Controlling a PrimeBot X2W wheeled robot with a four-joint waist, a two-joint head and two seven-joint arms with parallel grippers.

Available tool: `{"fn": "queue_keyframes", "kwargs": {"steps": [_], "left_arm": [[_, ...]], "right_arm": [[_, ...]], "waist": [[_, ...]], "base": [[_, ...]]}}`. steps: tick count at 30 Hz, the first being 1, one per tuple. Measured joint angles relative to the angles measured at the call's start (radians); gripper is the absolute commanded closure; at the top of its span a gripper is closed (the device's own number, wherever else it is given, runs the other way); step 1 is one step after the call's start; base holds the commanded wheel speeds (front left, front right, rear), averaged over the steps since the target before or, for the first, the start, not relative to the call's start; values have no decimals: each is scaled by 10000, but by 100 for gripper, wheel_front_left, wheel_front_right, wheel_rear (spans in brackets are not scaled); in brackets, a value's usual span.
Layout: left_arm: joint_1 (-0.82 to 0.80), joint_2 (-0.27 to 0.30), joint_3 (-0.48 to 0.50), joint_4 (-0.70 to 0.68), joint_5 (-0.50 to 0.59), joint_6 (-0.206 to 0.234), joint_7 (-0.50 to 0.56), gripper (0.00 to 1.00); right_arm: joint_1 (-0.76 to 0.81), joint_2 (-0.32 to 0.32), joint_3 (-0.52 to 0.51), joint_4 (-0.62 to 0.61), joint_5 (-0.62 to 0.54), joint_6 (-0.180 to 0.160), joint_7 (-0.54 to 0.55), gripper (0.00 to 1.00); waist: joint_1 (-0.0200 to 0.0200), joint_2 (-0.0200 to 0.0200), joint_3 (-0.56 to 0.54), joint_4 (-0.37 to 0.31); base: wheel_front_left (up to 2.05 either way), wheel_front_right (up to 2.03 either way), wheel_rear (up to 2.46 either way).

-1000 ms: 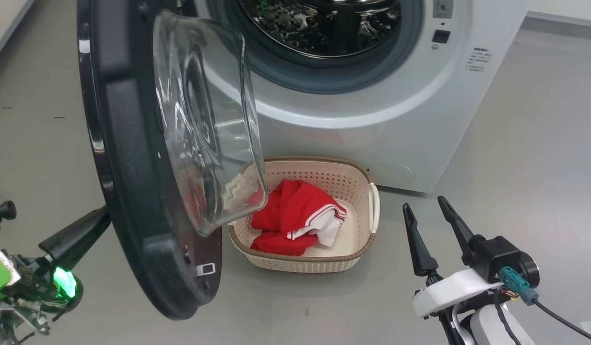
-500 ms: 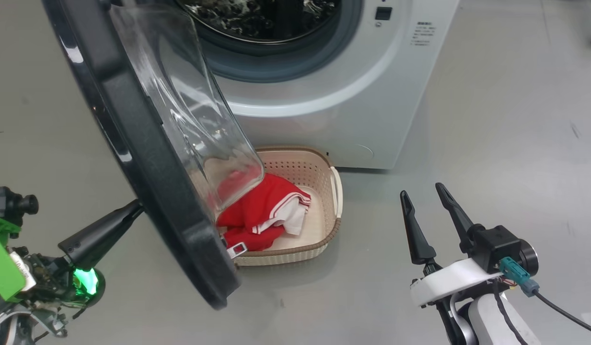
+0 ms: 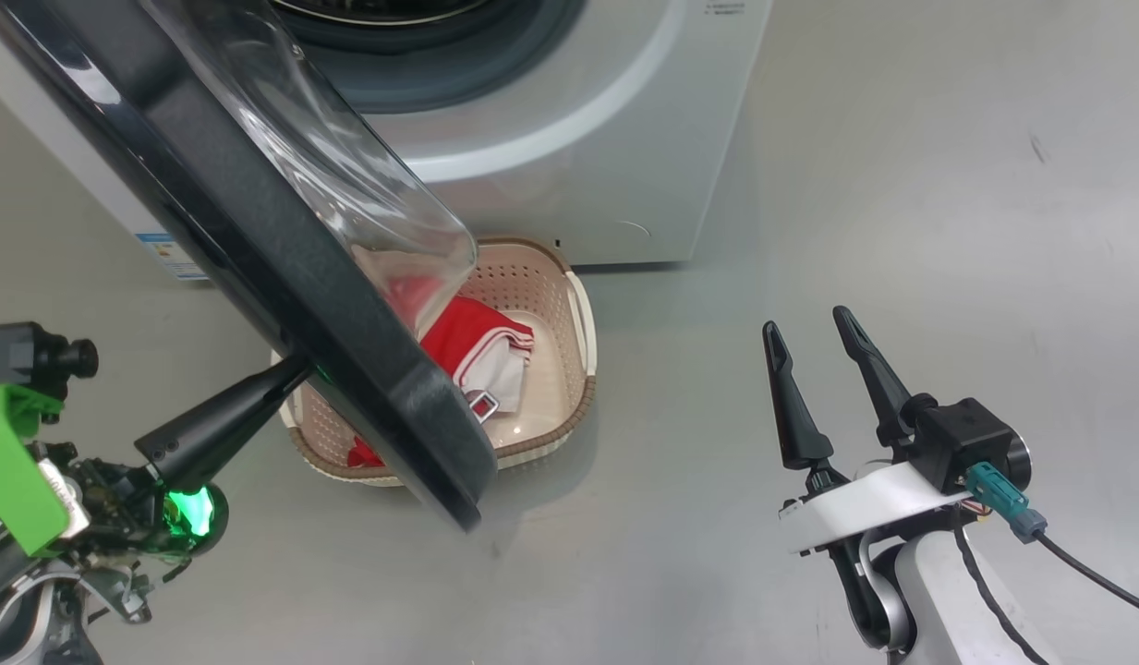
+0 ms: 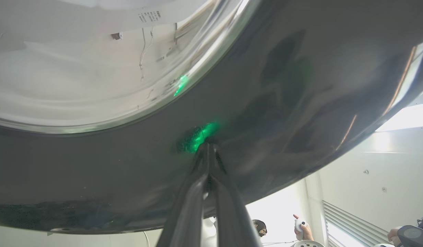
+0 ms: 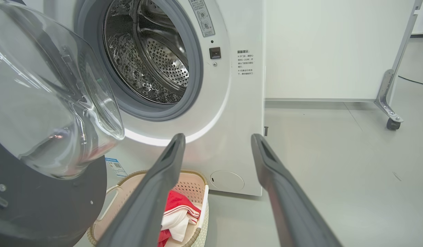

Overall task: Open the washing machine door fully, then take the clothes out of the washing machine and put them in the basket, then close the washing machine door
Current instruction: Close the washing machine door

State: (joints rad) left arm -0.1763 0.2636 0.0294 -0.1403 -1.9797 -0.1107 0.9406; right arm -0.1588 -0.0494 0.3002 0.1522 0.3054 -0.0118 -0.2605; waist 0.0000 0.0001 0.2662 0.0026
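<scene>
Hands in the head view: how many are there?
2. The left hand, shut, at lower left, tips against the washing machine door; the right hand, open, at lower right above the floor.

Grey floor (image 3: 902,185), smooth and glossy, with a small dark mark (image 3: 1038,148). White wall (image 5: 335,48) meets it at a pale baseboard (image 5: 317,100). Metal stand leg (image 5: 387,91) ends in a caster (image 5: 391,124). A person's hand (image 4: 305,233) holds a white controller (image 4: 299,224) near slatted blinds (image 4: 352,223).
</scene>
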Motion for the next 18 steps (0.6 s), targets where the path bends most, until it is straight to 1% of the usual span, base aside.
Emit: {"fn": "queue_keyframes", "kwargs": {"steps": [5,10,15,18], "left_arm": [[-389,-19,-52,-2,21,13,-15,100],[-996,-153,-261,15,178,148,-188,100],[-1773,-320,-453,242,328,353,-403,100],[-2203,-362,-560,495,608,374,-573,100]], "right_arm": [[-186,0,48,-104,96,-15,-2,0],[-341,0,61,-222,115,-174,0,0],[-547,-2,125,-330,192,-188,-2,0],[-687,-2,161,-355,198,-222,0,0]], "waist": [[0,0,343,-401],[0,0,716,-724],[0,0,1093,-961],[0,0,1301,-1079]], "base": [[0,0,0],[0,0,0],[0,0,0],[0,0,0]]}}
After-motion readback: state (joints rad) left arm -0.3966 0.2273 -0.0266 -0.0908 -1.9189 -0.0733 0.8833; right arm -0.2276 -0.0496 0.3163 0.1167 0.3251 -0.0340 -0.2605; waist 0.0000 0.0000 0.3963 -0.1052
